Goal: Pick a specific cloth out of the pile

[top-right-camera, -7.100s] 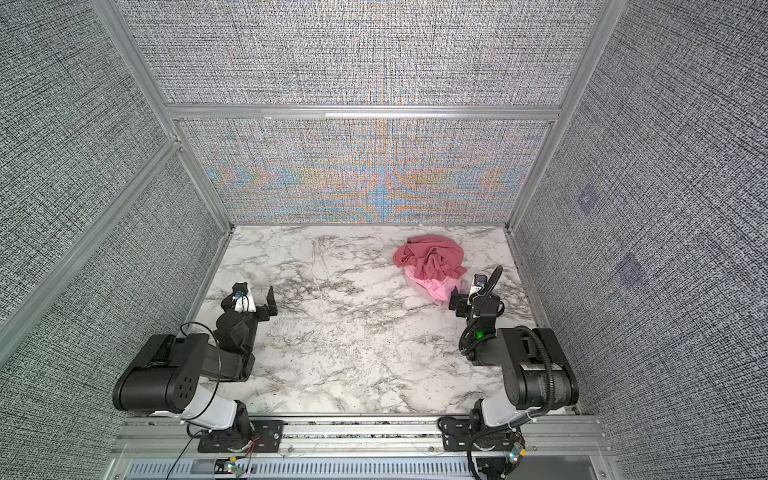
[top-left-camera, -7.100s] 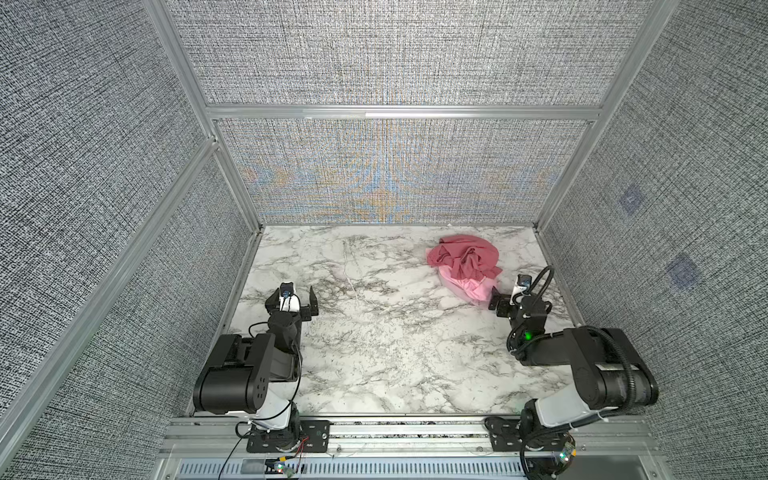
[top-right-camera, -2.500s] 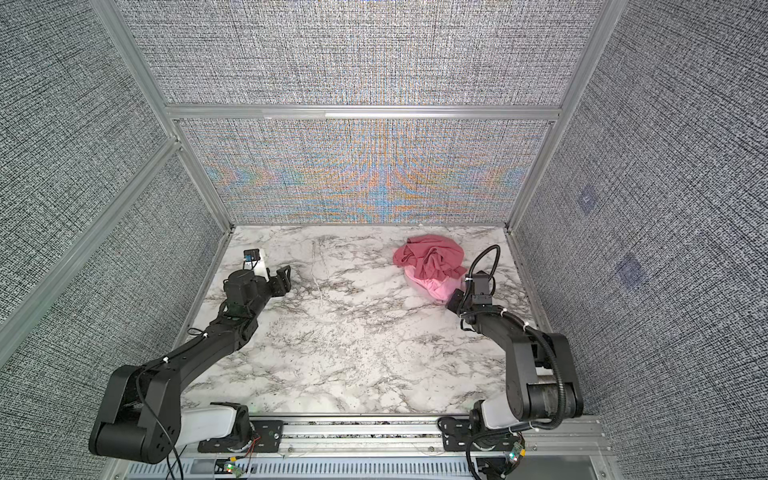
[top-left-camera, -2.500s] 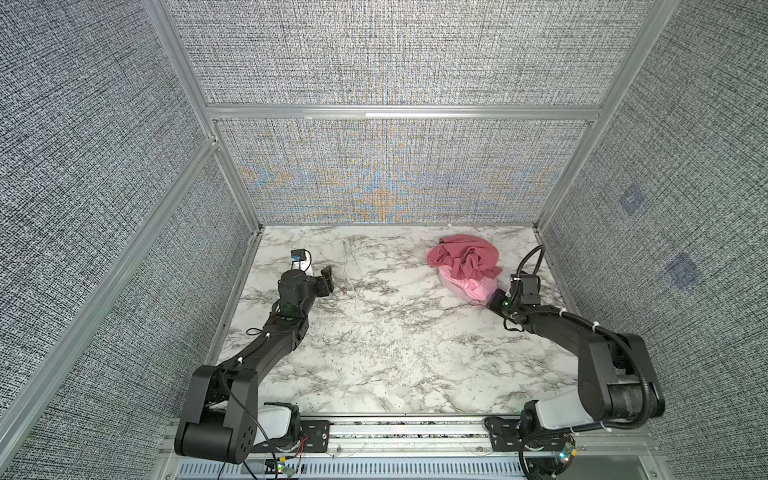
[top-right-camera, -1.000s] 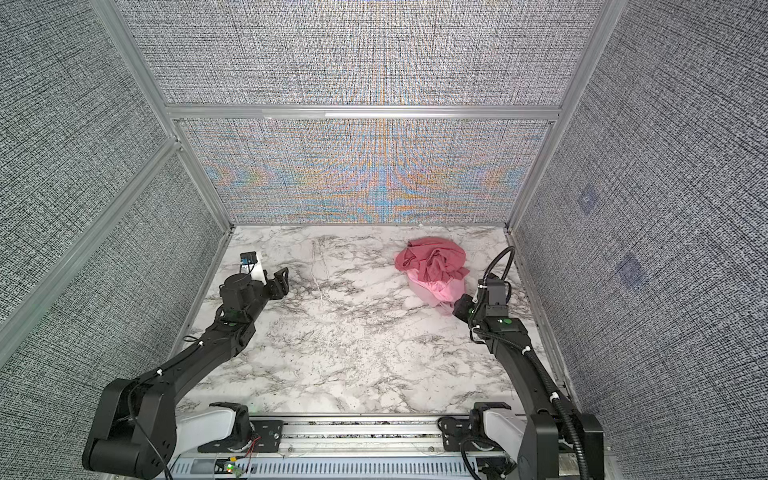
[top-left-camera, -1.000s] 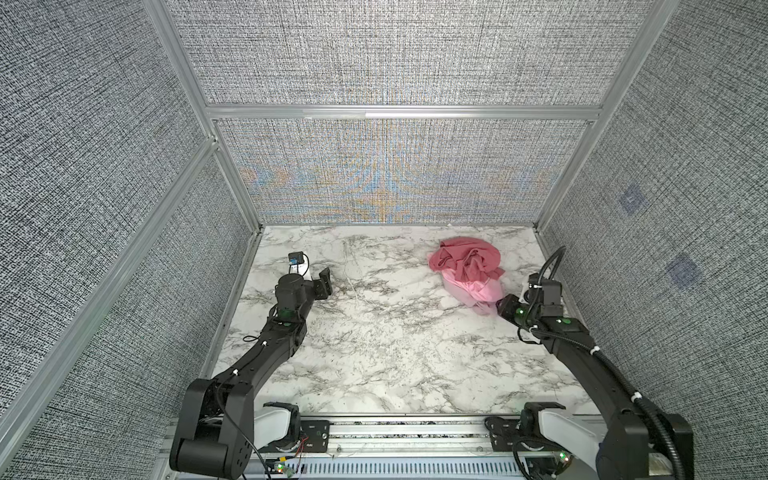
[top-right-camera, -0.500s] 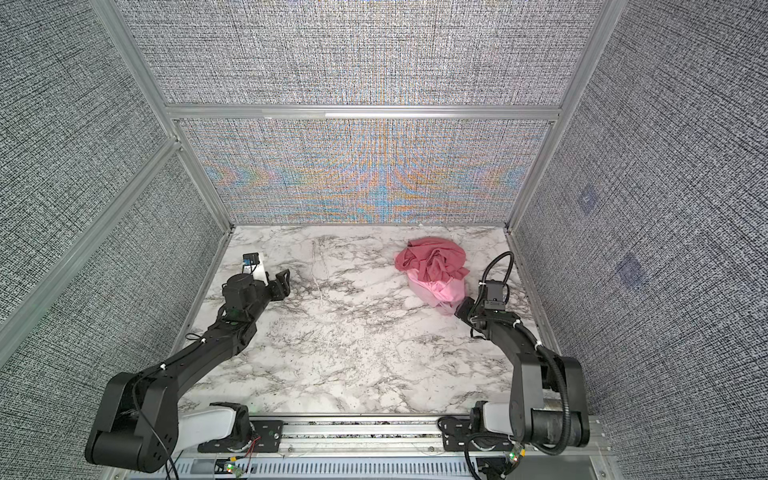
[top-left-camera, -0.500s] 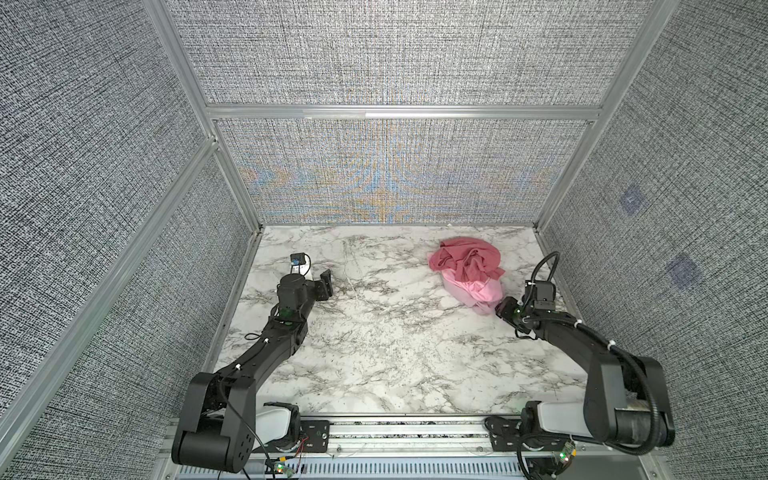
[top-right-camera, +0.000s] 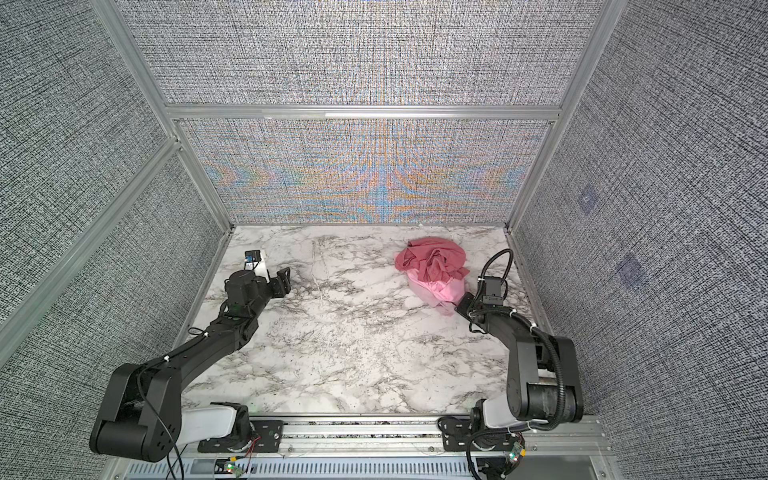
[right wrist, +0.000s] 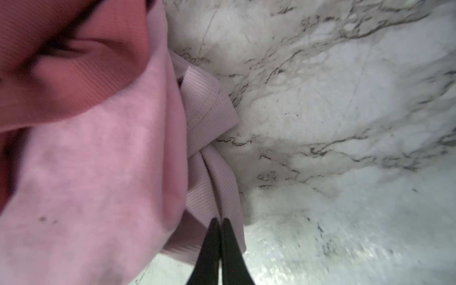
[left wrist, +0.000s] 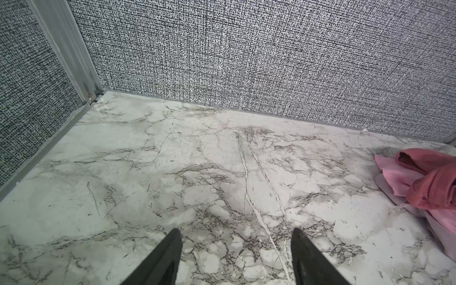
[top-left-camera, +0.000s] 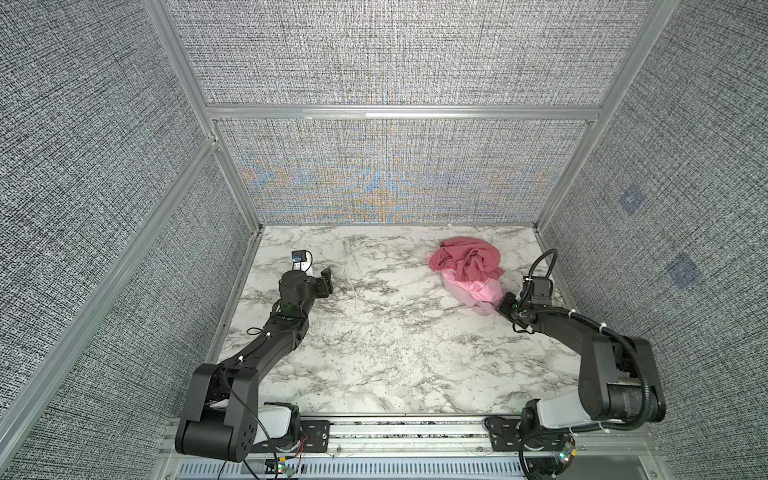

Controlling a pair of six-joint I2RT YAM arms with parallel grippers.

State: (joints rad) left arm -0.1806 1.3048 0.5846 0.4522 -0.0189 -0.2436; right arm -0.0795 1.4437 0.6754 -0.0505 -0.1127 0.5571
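From where I stand, the pile [top-left-camera: 465,270] [top-right-camera: 432,270] sits at the far right of the marble tabletop [top-left-camera: 374,332] [top-right-camera: 332,332], close to the right wall. A crumpled rose-red cloth [top-left-camera: 469,257] [right wrist: 61,61] lies on top at the far side, with a brighter pink cloth [top-left-camera: 478,291] [right wrist: 98,172] spreading out from under it toward the near side.

The cloth [top-left-camera: 482,308] [top-right-camera: 446,309] [right wrist: 209,118], pale dusty mauve with a fine rib, is at the bottom of the pile. Only its edge peeks out at the near right corner, lying on the marble and tucked under the brighter pink one.

The right gripper [top-left-camera: 505,305] [top-right-camera: 463,309] [right wrist: 220,222] is low on the table at that near right corner. Its jaws are clenched tight together on a fold of the cloth, and the fabric's creases gather toward the tips in the right wrist view.

The left gripper [top-left-camera: 326,282] [top-right-camera: 284,282] [left wrist: 237,234] hangs over bare marble on the far left, well apart from the pile. Its jaws are spread wide with nothing between them. From its wrist view the pile shows at the edge, the pale cloth's rim [left wrist: 387,190] lying flat beneath the pinks
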